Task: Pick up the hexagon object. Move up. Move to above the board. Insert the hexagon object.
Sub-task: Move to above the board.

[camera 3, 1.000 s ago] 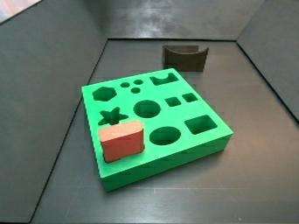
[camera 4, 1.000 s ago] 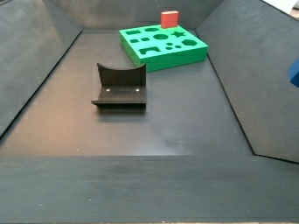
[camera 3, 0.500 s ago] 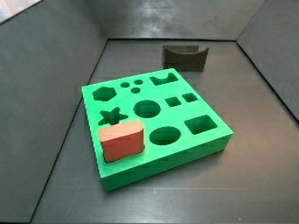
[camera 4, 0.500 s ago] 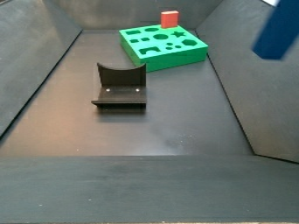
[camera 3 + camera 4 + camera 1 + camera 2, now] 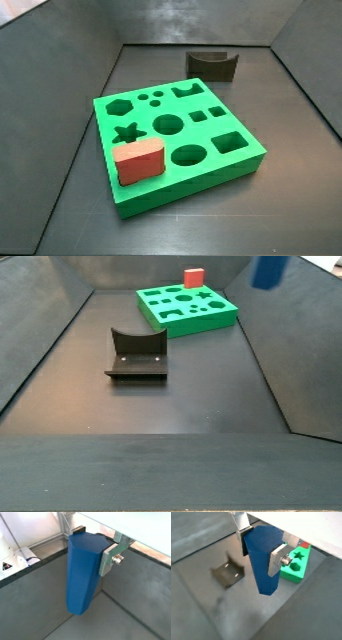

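Note:
The hexagon object is a tall blue prism hanging upright, clamped near its top between the silver fingers of my gripper. In both wrist views it hangs high above the dark floor. The same grip shows at the gripper, with the green board lying below and beyond the peg. In a side view only the peg's lower end shows at the top edge, right of the board. The board's hexagon hole is open. The gripper is out of both side views.
A red rounded block stands in the board's near corner and shows as the red block. A dark olive arch-shaped piece sits on the floor apart from the board. Sloping dark walls enclose the bin.
In the side view the blue peg has travelled level from the right edge to the left, toward the board. The board, red block and arch piece have not moved.

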Controlling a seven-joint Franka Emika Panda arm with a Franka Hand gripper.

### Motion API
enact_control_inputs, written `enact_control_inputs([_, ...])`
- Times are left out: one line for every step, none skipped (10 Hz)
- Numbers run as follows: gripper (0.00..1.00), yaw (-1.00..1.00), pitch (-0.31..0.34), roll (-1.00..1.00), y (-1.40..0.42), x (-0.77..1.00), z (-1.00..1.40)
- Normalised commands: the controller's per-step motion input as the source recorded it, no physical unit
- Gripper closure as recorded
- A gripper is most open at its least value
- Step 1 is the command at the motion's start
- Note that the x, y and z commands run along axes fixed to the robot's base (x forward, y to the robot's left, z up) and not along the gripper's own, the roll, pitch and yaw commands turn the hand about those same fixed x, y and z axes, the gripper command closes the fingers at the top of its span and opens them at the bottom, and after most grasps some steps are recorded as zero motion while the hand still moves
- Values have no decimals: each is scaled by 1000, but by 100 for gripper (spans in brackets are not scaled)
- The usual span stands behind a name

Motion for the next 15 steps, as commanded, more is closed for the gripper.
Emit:
enact_control_inputs([100, -243, -21, -25, -1000, 286, 53])
enact_control_inputs([100, -127, -3, -33, -1000, 291, 52])
enact_control_inputs([100, -48, 20, -14, -1000, 301, 53])
enact_control_inputs([100, -34, 25, -15, -1000, 306, 53])
enact_control_inputs([100, -13, 38, -23, -1000, 315, 52])
enact_control_inputs([100, -7, 42, -8, -1000, 320, 54])
enact_control_inputs([100, 4, 51, 0, -1000, 326, 54])
enact_control_inputs([100, -1, 58, -32, -1000, 335, 57])
enact_control_inputs([100, 7, 65, 6, -1000, 342, 59])
enact_control_inputs([100, 11, 75, 9, -1000, 354, 59])
enact_control_inputs([100, 4, 91, -1, -1000, 381, 64])
enact_control_inputs([100, 8, 94, 5, -1000, 384, 69])
enact_control_inputs([100, 10, 108, 13, -935, 382, 72])
enact_control_inputs([100, 8, 114, 17, -657, 300, 61])
enact_control_inputs([100, 5, 120, 32, -315, 183, 43])
